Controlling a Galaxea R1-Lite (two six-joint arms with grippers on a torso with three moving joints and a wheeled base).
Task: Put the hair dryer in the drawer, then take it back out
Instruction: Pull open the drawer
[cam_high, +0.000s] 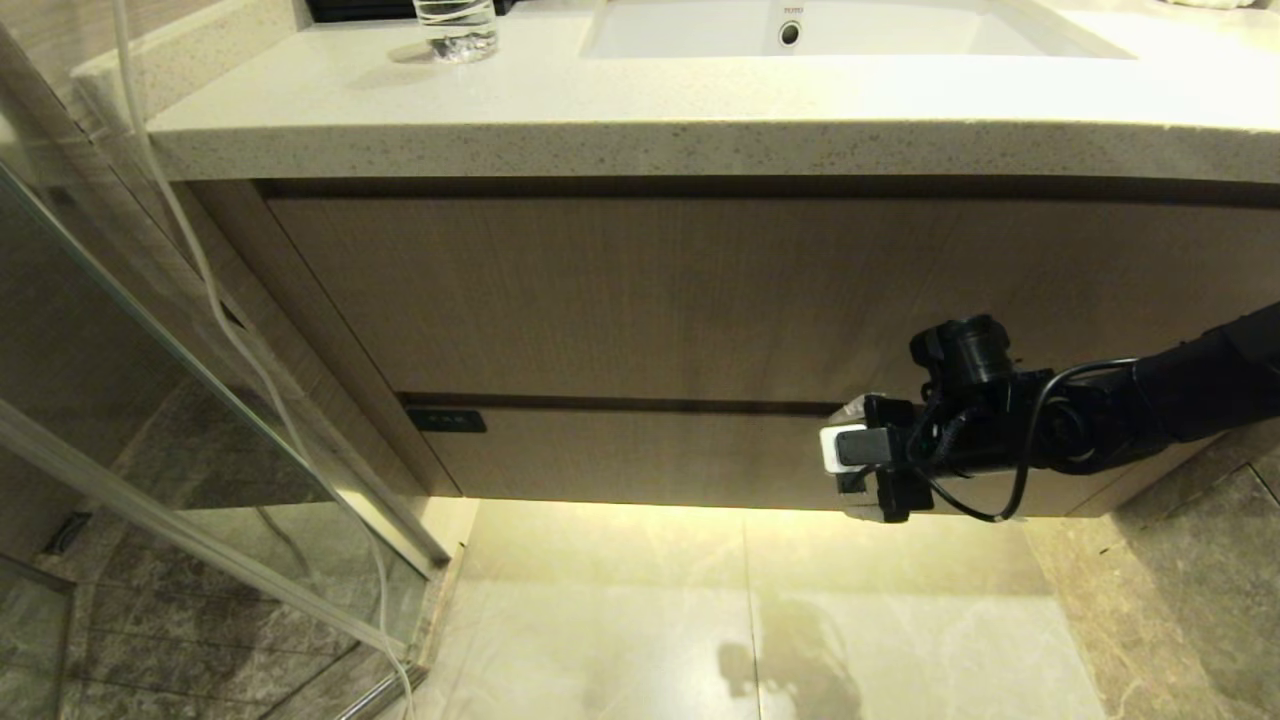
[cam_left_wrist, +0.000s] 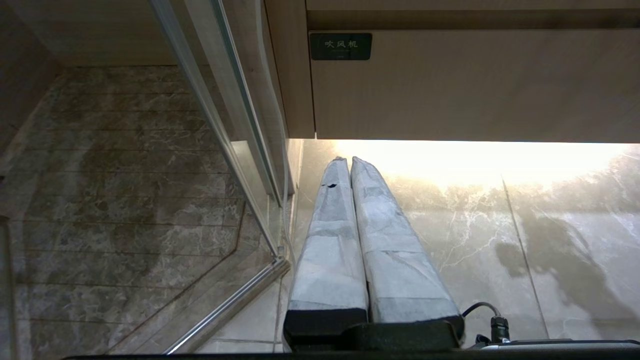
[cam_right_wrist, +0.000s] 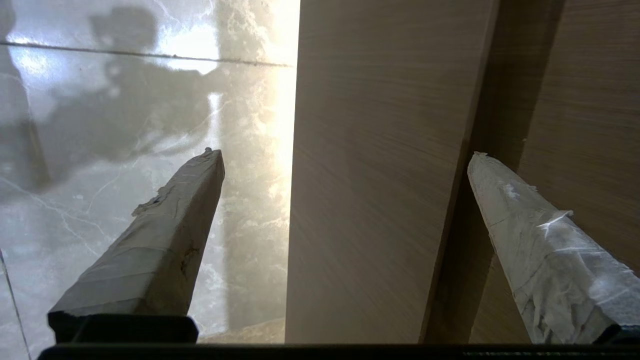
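Right gripper (cam_right_wrist: 345, 155) fingers spread wide, straddling the shut drawer (cam_high: 640, 455) front, one finger below its lower edge, one at the gap above. Nothing held. Hair dryer not in sight. Left gripper (cam_left_wrist: 349, 161) pressed together, parked low. Risk: handleless front, so fingers may slip off when pulling.

I count one drawer (cam_high: 640, 455), shut, with one black tag (cam_high: 446, 421) on its front; above it one taller wood panel (cam_high: 620, 290); one countertop (cam_high: 700, 110) with one sink (cam_high: 850, 30) and one glass (cam_high: 456, 28); two grippers, the right gripper (cam_high: 850, 455) and the left gripper (cam_left_wrist: 348, 161); one white cord (cam_high: 215, 310); I see no hair dryer.
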